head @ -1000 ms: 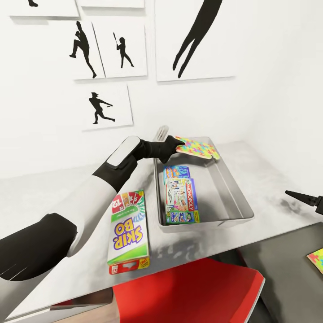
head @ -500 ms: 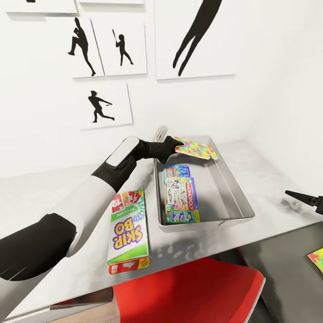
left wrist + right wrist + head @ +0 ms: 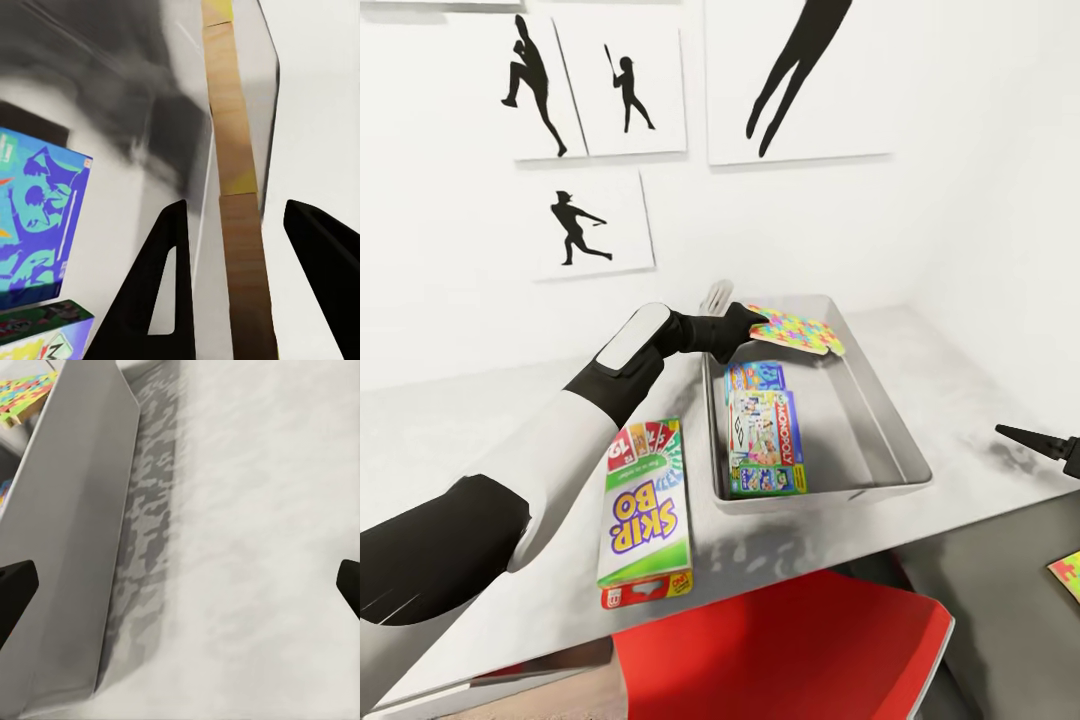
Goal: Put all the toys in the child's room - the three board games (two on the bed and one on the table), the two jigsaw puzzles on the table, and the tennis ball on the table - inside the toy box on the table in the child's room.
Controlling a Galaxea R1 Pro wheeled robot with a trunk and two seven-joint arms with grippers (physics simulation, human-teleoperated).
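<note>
The left gripper (image 3: 752, 326), jaws open around a jigsaw puzzle (image 3: 797, 331), lets it go flat above the toy box's (image 3: 880, 415) far end.

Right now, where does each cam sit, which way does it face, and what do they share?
Head: high on the robot, looking down over table and toy box; left arm and left gripper letting go of a jigsaw puzzle.
Left wrist: along its fingers into the box, puzzle edge-on, blue board game below.
Right wrist: over table beside the box wall; fingertips wide apart.
Shared: toy box and puzzle in all three.
</note>
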